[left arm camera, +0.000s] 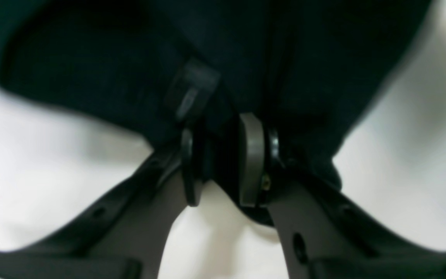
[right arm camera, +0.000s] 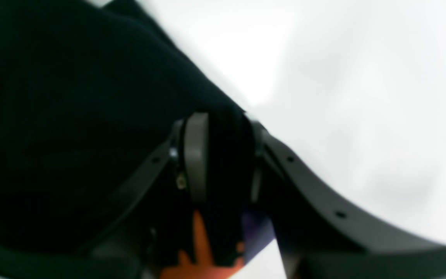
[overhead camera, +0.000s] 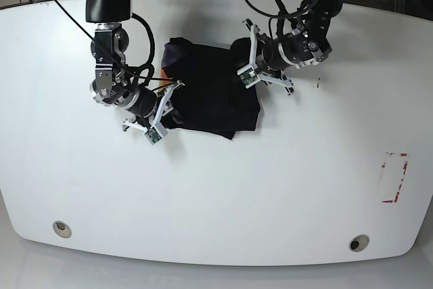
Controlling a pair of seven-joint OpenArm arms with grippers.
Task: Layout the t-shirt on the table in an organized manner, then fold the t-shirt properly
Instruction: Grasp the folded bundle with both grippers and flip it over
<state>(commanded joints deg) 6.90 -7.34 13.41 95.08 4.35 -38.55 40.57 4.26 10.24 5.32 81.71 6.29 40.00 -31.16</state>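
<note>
Nearest the base camera, two round grommet holes, one toward the left corner (overhead camera: 61,229) and one toward the right (overhead camera: 359,242), sit in the white counter (overhead camera: 203,201). Red tape marks (overhead camera: 404,177) lie near its right side. Farther back, the black t-shirt (overhead camera: 216,93) lies bunched on the counter between the two arms, with orange and purple-blue patches showing at its side beside the right arm.

In the left wrist view, dark cloth runs up to and between the fingertips of the left end effector (left arm camera: 221,161); they stand a little apart with the fabric in the gap. Whether they pinch it firmly, I cannot tell. White counter shows on both sides of the cloth.

The right end effector (right arm camera: 225,159) is at an edge of the t-shirt, its fingertips slightly apart, with black cloth filling the space between them; how tight the grip is cannot be told. The orange and purple-blue patches show just below these fingertips in the wrist view.
</note>
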